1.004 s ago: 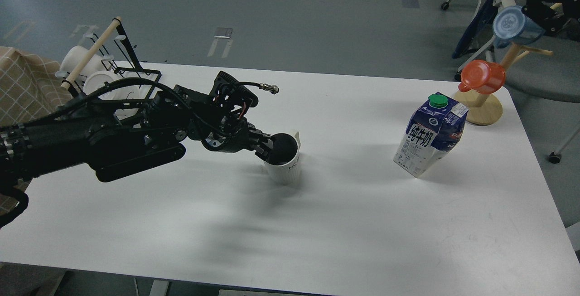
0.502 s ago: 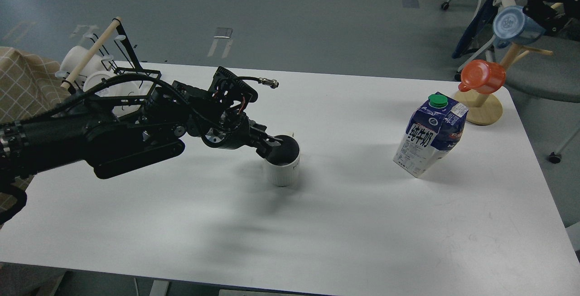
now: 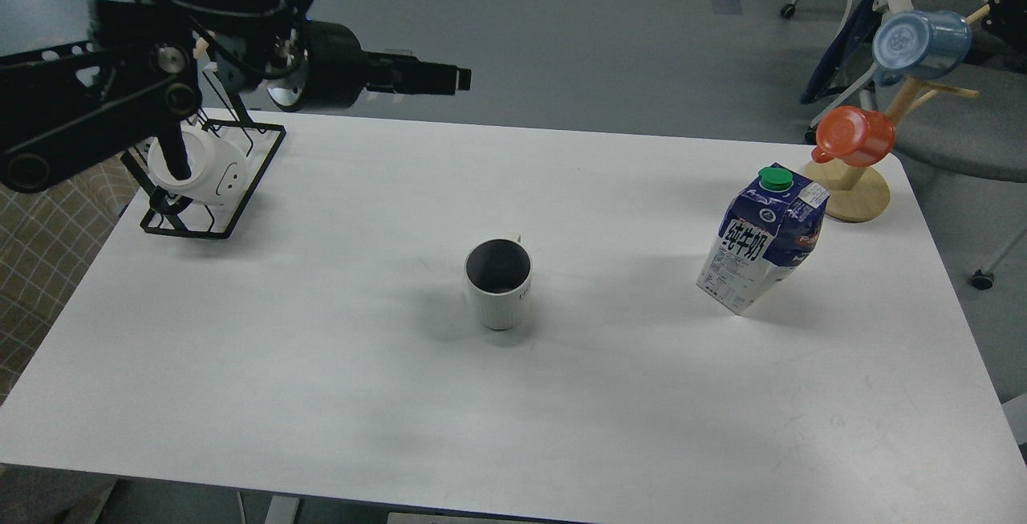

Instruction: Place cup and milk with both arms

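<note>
Your cup (image 3: 498,285) stands upright and free near the middle of the table (image 3: 321,396), nothing touching it, so that half looks done. The milk (image 3: 762,239) stands well apart toward the right edge, near the far right corner, just in front of the wooden cup stand (image 3: 857,187); whether it needs moving you can't judge from here. Your left gripper (image 3: 449,79) hangs high beyond the far edge, holding nothing, fingers too end-on to read. Your right gripper is only partly in view, at the top right edge.
</note>
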Controlling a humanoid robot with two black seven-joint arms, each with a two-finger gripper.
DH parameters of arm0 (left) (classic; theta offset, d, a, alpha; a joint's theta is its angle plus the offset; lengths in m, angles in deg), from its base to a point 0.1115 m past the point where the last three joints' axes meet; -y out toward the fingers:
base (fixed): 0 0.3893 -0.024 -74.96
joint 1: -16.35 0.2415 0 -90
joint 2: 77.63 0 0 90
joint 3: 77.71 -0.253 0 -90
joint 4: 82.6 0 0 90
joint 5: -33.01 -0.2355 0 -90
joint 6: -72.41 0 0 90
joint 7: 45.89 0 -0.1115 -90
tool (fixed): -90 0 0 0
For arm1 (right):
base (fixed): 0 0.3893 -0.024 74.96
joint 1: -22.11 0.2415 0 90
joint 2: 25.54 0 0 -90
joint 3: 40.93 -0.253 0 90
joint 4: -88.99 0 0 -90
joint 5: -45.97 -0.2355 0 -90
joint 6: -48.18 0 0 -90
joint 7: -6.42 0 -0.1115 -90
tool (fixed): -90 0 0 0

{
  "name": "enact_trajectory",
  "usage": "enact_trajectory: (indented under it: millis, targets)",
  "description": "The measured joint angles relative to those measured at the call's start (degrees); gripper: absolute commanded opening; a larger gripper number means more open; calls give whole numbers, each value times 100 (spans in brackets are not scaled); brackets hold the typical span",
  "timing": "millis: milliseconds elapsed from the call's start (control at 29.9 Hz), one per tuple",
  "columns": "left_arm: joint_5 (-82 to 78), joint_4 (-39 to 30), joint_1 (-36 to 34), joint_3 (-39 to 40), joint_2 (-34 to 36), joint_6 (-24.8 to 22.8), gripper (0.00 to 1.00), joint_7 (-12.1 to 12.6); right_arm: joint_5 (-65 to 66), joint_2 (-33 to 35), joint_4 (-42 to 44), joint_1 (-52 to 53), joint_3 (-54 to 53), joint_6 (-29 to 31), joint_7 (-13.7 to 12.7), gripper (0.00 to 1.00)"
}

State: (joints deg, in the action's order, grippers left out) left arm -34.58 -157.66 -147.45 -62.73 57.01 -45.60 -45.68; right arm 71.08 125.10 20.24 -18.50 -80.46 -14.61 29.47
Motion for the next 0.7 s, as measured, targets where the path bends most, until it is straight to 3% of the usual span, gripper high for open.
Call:
enact_trajectory:
  millis: [201, 402, 703]
  targets:
    - [1110, 67, 425, 987, 421, 0, 98, 32, 1971, 535, -72, -23, -3, -59, 446, 100]
    - [2226, 223, 720, 1254, 648, 0, 98, 48, 3456, 1092, -265, -153, 10, -381, 496, 100]
    - [2471, 272, 1020, 1273, 738, 0, 98, 37, 5615, 1387, -736, -1237, 109, -2213, 497, 100]
